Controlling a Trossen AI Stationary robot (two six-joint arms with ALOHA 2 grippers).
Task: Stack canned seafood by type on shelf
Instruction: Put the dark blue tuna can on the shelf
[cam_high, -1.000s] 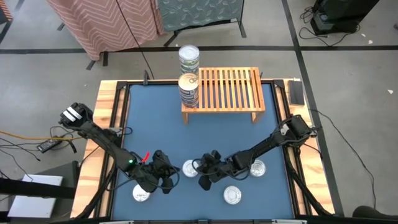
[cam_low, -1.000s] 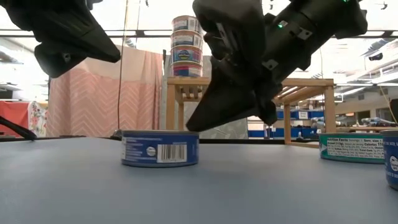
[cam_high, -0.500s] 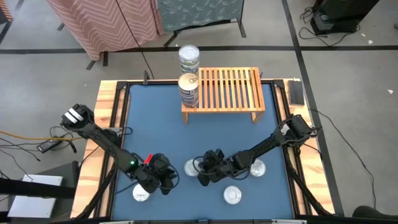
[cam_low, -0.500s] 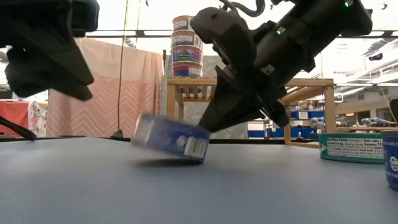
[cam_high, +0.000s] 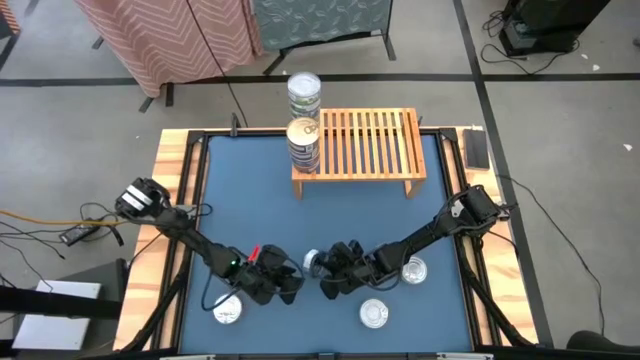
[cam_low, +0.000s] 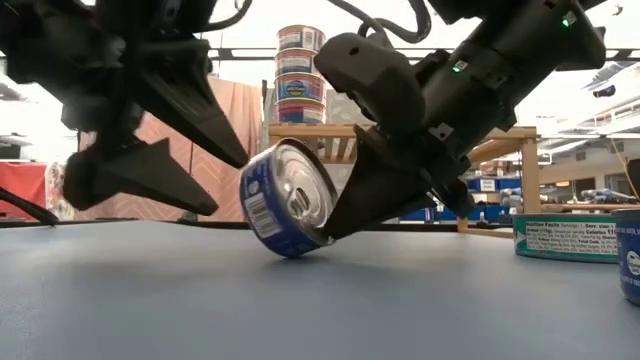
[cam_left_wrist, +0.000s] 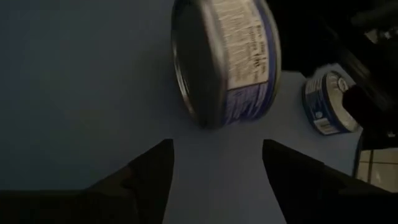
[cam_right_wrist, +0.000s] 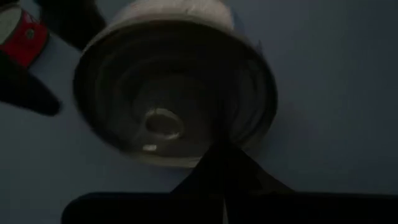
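Note:
A blue-labelled can (cam_low: 288, 200) stands tipped up on its lower rim (cam_low: 292, 250) on the blue table. It also shows in the high view as the can (cam_high: 311, 261). My right gripper (cam_low: 345, 222) is shut and leans against the can from the right. My left gripper (cam_low: 222, 178) is open just left of the can. In the left wrist view its fingers (cam_left_wrist: 149, 171) stand short of the can (cam_left_wrist: 227, 59), apart from it. The shelf (cam_high: 365, 140) stands at the far edge, with stacked cans (cam_high: 303, 140) at its left end. My right gripper props the can with its shut fingers (cam_right_wrist: 219, 167), set against the lower rim of the can's silver flat face (cam_right_wrist: 205, 142). The fingers slant down from the table's right. The can leans steeply, with its lower rim on the table.
Loose cans lie near the front: one (cam_high: 228, 312) by the left arm, one (cam_high: 374, 314) at the near edge and one (cam_high: 413, 268) under the right arm. Two of them show at the right in the low view (cam_low: 565, 238). A second can stack (cam_high: 303, 95) stands at the back of the shelf's left end.
The blue-labelled can lay flat. The right gripper's shut fingers have pressed down its right side, so it now stands steeply tilted on its rim. My left gripper has come down toward the can, rolled and opened.

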